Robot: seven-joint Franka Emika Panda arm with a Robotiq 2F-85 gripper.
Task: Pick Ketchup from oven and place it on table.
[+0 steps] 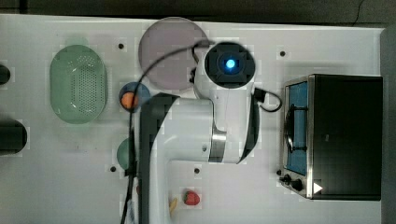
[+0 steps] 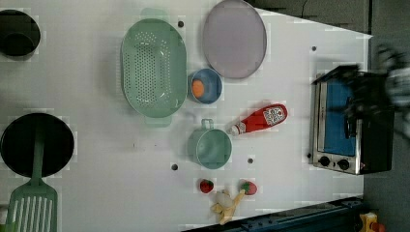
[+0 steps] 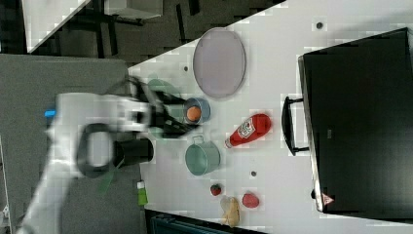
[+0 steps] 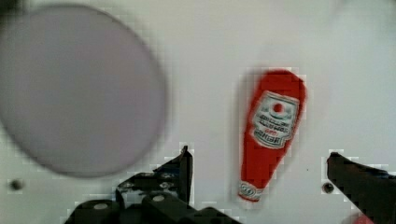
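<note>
The ketchup (image 2: 258, 119) lies on its side on the white table (image 2: 290, 67), between the teal cup and the oven (image 2: 348, 126). It also shows in the right view (image 3: 249, 129) and the wrist view (image 4: 271, 133), cap end toward the cup. In the wrist view my gripper (image 4: 258, 156) hangs open above the bottle, one finger (image 4: 180, 168) on each side, holding nothing. The oven (image 1: 343, 135) stands at the top view's right with its blue glass door shut. In the top view my arm's wrist (image 1: 229, 64) covers the bottle.
A purple plate (image 2: 234, 37), a green colander (image 2: 153, 66), a blue bowl with an orange (image 2: 205, 87) and a teal cup (image 2: 210, 147) stand near the bottle. Strawberries (image 2: 207, 185) and a banana (image 2: 226, 205) lie by the table's edge. A black pan (image 2: 36, 145) sits at the left view's left.
</note>
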